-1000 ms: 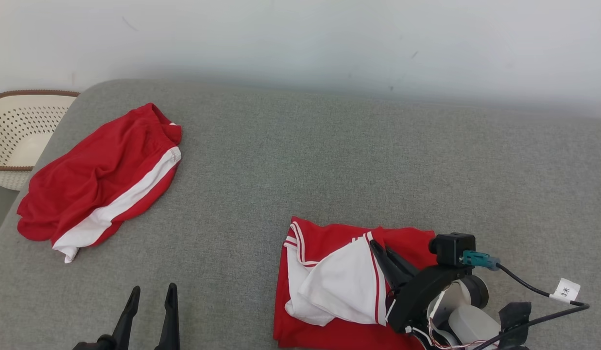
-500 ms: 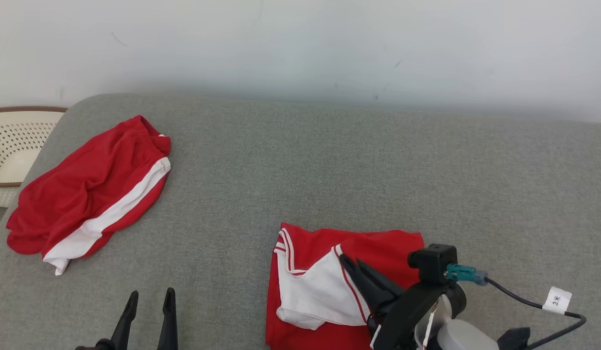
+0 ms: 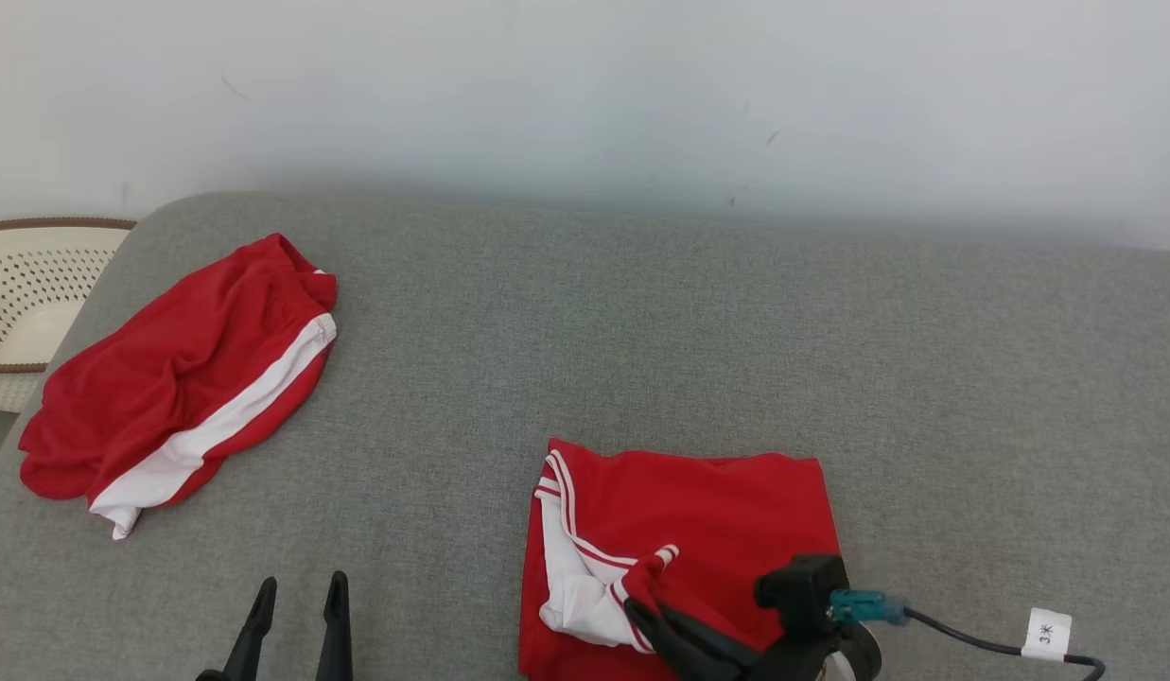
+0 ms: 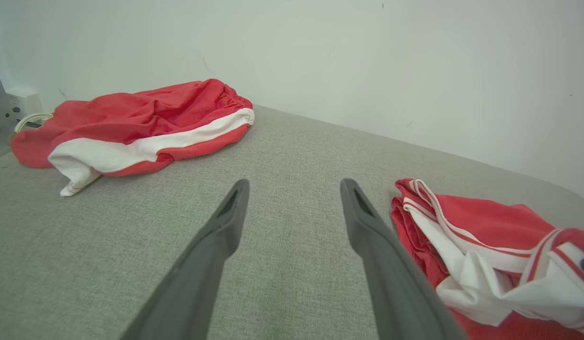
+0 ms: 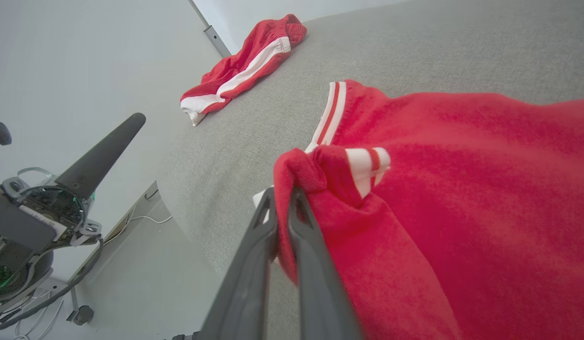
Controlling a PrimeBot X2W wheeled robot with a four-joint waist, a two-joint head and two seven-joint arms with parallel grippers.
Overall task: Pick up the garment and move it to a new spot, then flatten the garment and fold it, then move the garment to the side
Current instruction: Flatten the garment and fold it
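Observation:
The garment is red with a white panel and striped trim. It lies partly folded on the grey cushion, near the front edge. My right gripper is shut on a bunched red fold with a striped cuff at the garment's near left part. In the right wrist view the two fingers of that gripper pinch the garment. My left gripper stands open and holds nothing at the lower left. In the left wrist view that gripper hovers over bare cushion, left of the garment.
Red shorts with a white side stripe lie crumpled at the cushion's far left. A cream perforated basket stands beyond the cushion's left edge. A pale wall runs behind the cushion. A tagged cable trails from my right wrist.
My right gripper has drawn the held edge toward the near side, and red cloth now covers most of the white panel. The head view has shifted a little. The left gripper stays open.

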